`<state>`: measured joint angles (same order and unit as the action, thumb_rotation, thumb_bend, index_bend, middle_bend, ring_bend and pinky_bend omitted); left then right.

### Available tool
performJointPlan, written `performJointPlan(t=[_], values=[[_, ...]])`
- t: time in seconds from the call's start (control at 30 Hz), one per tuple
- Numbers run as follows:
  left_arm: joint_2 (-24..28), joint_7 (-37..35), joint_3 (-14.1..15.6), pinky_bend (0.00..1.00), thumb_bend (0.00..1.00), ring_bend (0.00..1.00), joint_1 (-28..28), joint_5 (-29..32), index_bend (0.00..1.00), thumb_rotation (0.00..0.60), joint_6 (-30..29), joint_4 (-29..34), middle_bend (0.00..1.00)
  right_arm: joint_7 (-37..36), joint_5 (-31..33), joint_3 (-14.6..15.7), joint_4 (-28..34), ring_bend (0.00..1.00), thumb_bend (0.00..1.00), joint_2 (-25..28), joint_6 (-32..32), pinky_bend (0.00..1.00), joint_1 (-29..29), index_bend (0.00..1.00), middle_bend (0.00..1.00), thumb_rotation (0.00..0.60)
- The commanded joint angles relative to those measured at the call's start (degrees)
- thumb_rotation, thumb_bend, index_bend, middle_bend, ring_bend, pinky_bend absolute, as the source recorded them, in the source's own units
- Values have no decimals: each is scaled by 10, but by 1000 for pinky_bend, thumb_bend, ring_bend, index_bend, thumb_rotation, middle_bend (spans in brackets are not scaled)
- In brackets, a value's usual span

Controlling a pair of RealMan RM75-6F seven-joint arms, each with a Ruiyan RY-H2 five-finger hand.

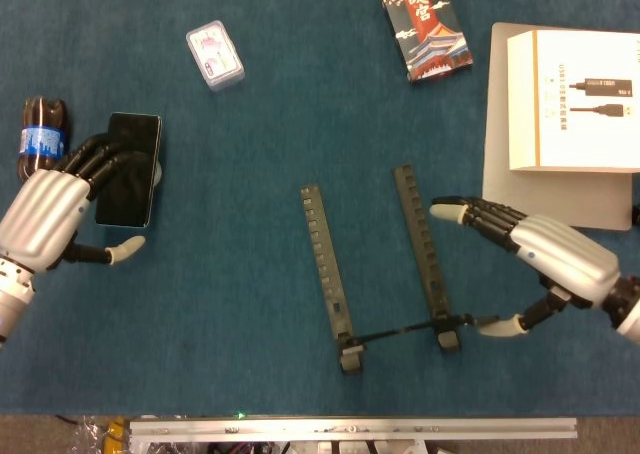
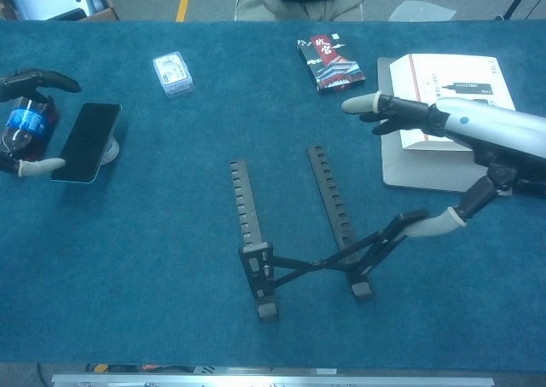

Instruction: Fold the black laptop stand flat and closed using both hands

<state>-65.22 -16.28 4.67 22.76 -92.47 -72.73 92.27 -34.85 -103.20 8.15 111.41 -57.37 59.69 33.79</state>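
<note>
1 laptop stand [image 1: 385,264], 2 rails; 2 robot hands empty.

A cola bottle [image 1: 40,138], phone [image 1: 131,168], card pack [image 1: 215,56], booklet [image 1: 427,33] and white box [image 1: 573,100] lie on the blue table [image 1: 250,224].

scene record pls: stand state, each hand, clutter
stand: black metal laptop stand, still unfolded, two slotted rails apart, strut raised to its right
right robot hand: open, thumb tip at the strut end
left robot hand: open, over black phone, away from stand
clutter: cola bottle, white box, card pack
</note>
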Motion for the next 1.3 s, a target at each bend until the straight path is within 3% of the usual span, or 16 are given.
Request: performJointPlan(t=[0.03,0.5,0.7,0.83,0.93,1.3], values=[[1,-2,-1,198,201,64,-1,-2,152,508,0,-2,124,29,18,-13,-13,0,0,-23,-7,102,1,0,36,600],[13,-24,-13,198,201,64,-5,-9,152,510,-11,-17,124,106,108,-79,-81,0,0,-118,-21,85,15,0,36,600],[18,-19,-16,198,201,64,0,-12,152,516,-2,-17,124,127,98,-81,-82,0,0,-113,4,82,6,0,36,600],[19,-10,-17,198,201,64,11,-21,153,577,11,-17,124,150,90,-78,-80,0,0,-105,17,76,-1,0,36,600],[20,4,-16,198,201,64,19,-30,152,600,21,-17,124,189,78,-74,-82,0,0,-98,23,76,-5,0,36,600],[0,85,-1,171,201,55,55,-52,131,600,96,-15,101,369,17,-67,-107,0,0,-99,54,76,-17,0,36,600]])
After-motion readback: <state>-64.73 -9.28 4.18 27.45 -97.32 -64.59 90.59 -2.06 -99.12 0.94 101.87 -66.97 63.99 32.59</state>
